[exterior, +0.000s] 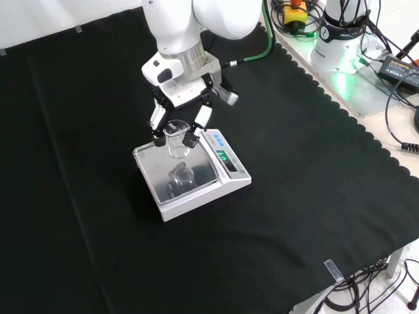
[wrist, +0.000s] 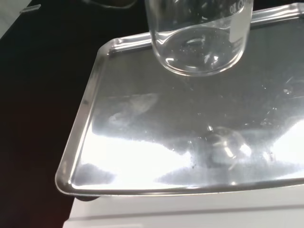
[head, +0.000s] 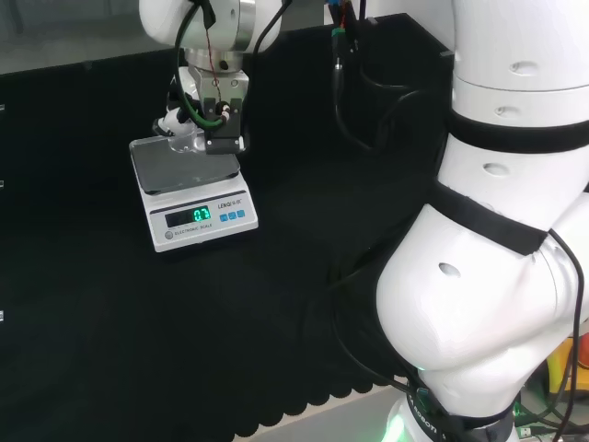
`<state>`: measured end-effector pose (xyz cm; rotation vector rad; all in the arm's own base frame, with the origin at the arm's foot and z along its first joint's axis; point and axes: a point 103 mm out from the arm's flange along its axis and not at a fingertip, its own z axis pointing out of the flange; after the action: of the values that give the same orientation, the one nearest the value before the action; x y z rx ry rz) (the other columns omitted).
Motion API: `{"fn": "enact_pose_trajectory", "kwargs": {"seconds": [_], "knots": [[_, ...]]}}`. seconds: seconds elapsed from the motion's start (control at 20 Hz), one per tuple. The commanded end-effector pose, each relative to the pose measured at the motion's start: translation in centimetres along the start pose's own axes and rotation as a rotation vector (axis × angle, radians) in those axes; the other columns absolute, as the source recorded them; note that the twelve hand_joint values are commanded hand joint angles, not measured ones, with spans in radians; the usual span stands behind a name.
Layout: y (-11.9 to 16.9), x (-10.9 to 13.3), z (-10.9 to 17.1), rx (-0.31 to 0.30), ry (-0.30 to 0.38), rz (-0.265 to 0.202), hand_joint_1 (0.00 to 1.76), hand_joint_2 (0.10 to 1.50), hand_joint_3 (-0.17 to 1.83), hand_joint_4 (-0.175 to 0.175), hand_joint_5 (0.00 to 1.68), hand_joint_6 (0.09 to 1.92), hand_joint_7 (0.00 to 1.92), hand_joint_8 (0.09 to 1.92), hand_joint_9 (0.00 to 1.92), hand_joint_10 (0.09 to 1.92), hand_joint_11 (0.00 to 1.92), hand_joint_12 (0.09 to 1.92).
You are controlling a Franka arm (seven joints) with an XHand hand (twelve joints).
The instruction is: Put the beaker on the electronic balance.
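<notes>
A clear glass beaker [exterior: 175,139] hangs upright a little above the steel pan [exterior: 171,185] of the white electronic balance [exterior: 229,180]. My hand [exterior: 186,91] comes down from above, its fingers [exterior: 157,122] curled on both sides of the beaker's upper wall. The wrist view shows the beaker's base [wrist: 199,47] over the pan's [wrist: 142,123] far part, with its reflection lower on the steel. In the head view my hand [head: 216,110] is over the pan's [head: 175,170] right rear corner and the balance's [head: 198,219] display glows green.
Black cloth surrounds the balance on all sides. In the front view the arm's base [exterior: 340,33], cables and a yellow box [exterior: 292,13] lie beyond the cloth's scalloped edge at the top right. The arm's white links [head: 497,230] stand at the head view's right.
</notes>
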<state>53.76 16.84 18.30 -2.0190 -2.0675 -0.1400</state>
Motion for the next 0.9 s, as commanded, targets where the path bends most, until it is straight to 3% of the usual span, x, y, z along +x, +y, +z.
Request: {"fn": "enact_pose_trajectory", "kwargs": {"seconds": [0.05, 0.9], "knots": [[0.3, 0.0, 0.4, -0.004, -0.011, 0.003, 1.24, 1.18, -0.17, -0.158, 0.78, 0.78, 0.92, 0.75, 1.36, 0.17, 1.36, 0.61], [2.2, -0.6, 3.9, -0.001, -0.052, 0.058, 1.24, 1.18, -0.17, -0.159, 0.77, 0.78, 0.91, 0.75, 1.36, 0.16, 1.36, 0.6]]}}
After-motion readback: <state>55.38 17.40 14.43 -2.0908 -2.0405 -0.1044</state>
